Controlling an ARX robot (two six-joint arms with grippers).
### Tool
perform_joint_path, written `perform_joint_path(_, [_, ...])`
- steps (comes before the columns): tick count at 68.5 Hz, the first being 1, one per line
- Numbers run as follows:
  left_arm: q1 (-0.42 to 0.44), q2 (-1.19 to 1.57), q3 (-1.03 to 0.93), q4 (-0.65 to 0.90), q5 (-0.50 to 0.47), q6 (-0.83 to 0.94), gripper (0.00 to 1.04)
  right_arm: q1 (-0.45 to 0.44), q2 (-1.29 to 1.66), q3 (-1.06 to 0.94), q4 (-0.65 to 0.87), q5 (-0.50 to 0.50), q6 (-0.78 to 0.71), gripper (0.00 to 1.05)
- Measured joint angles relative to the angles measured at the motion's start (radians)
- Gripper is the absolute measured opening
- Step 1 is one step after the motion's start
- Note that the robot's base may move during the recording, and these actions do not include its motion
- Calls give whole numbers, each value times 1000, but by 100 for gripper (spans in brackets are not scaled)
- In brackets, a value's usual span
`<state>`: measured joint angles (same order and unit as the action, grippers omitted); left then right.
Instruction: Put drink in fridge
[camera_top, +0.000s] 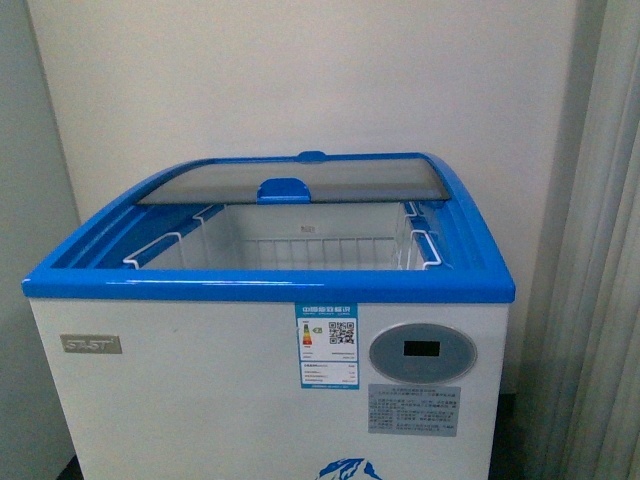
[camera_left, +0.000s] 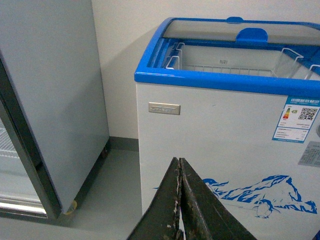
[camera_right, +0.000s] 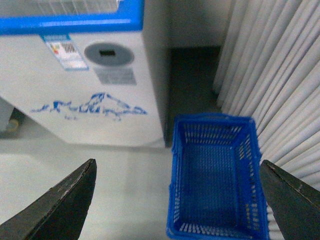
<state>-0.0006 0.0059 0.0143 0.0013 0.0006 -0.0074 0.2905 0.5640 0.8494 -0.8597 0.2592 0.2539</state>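
White fridge (camera_right: 75, 90) beyond the right pincer (camera_right: 177, 200) — fingers spread — above a basket (camera_right: 215, 175).

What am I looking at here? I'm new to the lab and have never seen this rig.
A two-armed robot took three pictures at once. The front view, from its body, shows the fridge, a chest type with its glass lid slid back and wire baskets inside. The left wrist camera shows the left gripper shut, beside a grey cabinet. The right wrist camera shows the right gripper open above a blue basket that looks empty, on the floor. No drink is visible; nothing is held.
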Motion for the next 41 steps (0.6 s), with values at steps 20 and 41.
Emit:
perform_joint_path(20, [0,0,0,-1,-1,0,3,339,-127,-333,628,368,-149,72])
perform_joint_path(41, [0,-1,0,-1,0,0,3,156,-299,-566,826,159,-244,16])
